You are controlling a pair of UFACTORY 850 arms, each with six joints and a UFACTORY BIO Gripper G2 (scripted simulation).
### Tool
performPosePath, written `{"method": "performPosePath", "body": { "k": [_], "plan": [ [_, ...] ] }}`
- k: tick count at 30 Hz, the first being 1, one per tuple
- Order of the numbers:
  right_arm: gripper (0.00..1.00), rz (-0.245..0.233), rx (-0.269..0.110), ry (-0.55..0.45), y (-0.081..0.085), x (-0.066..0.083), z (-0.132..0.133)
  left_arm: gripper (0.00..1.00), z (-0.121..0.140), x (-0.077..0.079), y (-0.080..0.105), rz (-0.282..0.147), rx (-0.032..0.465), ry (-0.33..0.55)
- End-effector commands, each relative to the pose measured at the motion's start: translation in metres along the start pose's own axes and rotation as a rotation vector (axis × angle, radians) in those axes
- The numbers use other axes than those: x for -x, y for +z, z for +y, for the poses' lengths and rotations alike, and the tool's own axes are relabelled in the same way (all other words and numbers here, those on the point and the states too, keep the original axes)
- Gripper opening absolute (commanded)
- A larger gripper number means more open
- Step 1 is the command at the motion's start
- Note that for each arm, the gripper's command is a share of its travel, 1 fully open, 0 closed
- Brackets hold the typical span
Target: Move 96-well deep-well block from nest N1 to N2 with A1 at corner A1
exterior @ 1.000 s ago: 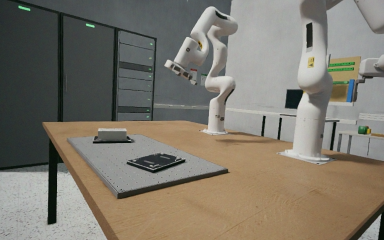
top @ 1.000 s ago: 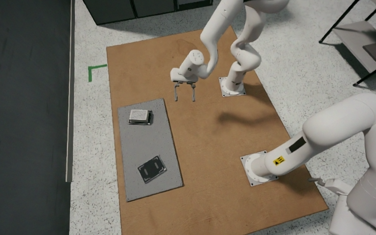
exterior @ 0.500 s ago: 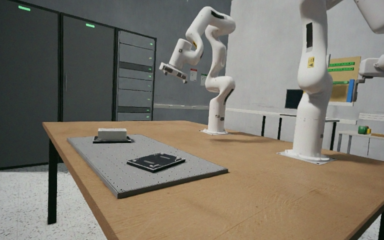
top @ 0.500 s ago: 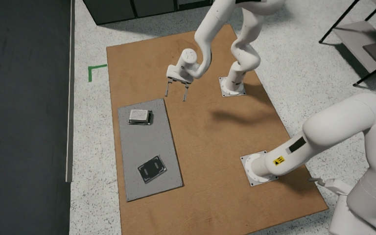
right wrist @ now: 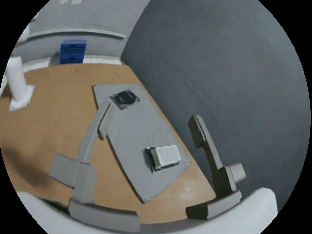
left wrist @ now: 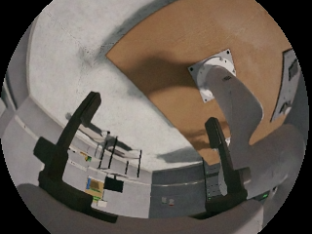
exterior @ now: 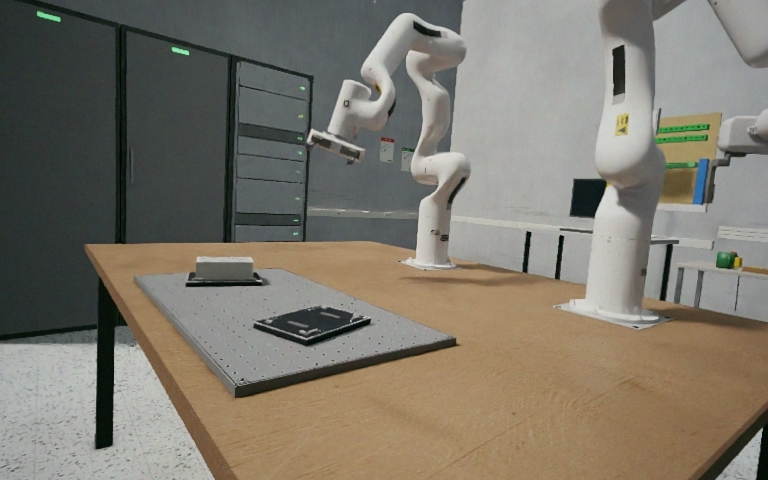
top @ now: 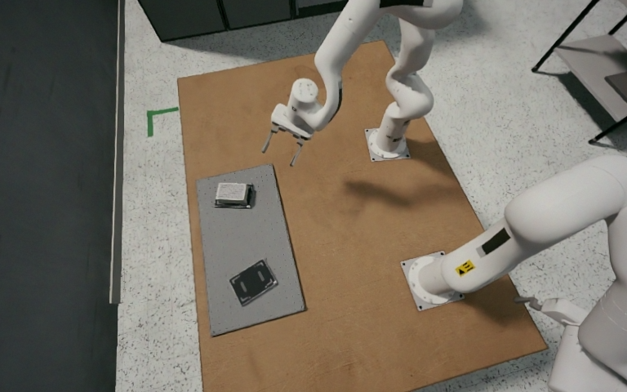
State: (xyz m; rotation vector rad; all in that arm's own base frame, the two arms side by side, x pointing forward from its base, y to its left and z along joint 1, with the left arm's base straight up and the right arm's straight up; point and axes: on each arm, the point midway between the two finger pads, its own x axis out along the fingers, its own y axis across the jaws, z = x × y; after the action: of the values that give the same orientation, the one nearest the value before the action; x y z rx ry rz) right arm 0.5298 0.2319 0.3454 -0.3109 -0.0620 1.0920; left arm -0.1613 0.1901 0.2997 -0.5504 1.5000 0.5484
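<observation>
Block (top: 232,192) (exterior: 224,268) (right wrist: 167,155) sits in N1 (top: 251,198) (exterior: 192,282) (right wrist: 149,160); N2 (top: 253,282) (exterior: 311,325) (right wrist: 125,98) is unfilled. My right claw (top: 277,158) (exterior: 330,154) (right wrist: 151,111) stands partly open, gripping nothing. Grasp, transfer, seating, release remain.
</observation>
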Motion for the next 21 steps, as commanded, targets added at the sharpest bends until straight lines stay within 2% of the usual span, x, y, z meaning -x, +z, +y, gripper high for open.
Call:
{"method": "performPosePath", "body": {
  "k": [1,6,10,16,21],
  "plan": [
    [0.37,0.002,-0.031,-0.102,-0.006,0.002,-0.019,1.0,0.0,0.0,0.0,0.0,0.0,0.001],
    [0.37,0.005,-0.056,-0.186,-0.012,0.005,-0.033,1.0,0.0,0.0,0.0,0.0,0.0,0.001],
    [0.37,0.005,-0.056,-0.186,-0.017,0.008,-0.046,1.0,0.0,0.0,0.0,0.0,0.0,0.001],
    [0.37,0.012,-0.109,-0.366,-0.029,0.018,-0.071,1.0,0.0,0.0,0.0,0.0,0.0,0.001],
    [0.37,0.012,-0.109,-0.366,-0.035,0.023,-0.084,1.0,0.0,0.0,0.0,0.0,0.0,0.001]
  ]
}}
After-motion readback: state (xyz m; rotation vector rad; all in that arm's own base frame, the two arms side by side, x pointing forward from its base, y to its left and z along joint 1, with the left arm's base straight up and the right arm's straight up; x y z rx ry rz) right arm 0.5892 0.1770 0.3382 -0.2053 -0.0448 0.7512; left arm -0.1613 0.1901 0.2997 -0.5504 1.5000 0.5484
